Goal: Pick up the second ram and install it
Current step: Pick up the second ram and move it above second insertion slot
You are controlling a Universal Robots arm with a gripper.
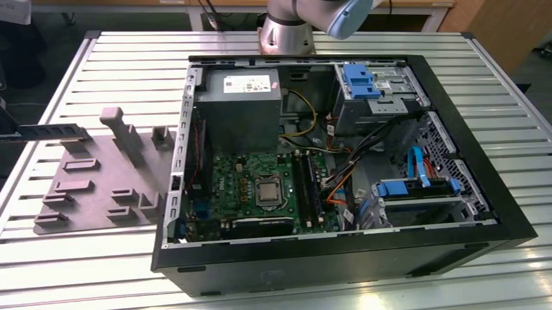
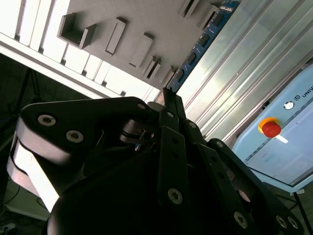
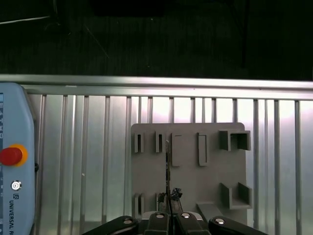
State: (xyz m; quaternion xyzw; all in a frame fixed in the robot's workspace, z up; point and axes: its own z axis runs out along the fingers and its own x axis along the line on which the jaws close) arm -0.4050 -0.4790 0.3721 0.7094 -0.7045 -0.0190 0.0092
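held the memory stick (image 2: 201, 43) by one end in the claw (image 2: 167, 95), clamped shut on it, edge-on above the grey plate (image 3: 190, 187) in the first wrist view, its blue face showing in the second. showed in the exterior view as a dark bar at that view's left edge, well apart from the open computer case (image 1: 345, 256).

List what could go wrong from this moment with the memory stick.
1. The gripper seems to pinch the second ram near one end, so the long free length might tilt or slip.
2. The stick is close to the grey fixture plate, whose upright posts could catch it.
3. Loose cables lie beside the motherboard slots and might snag it.
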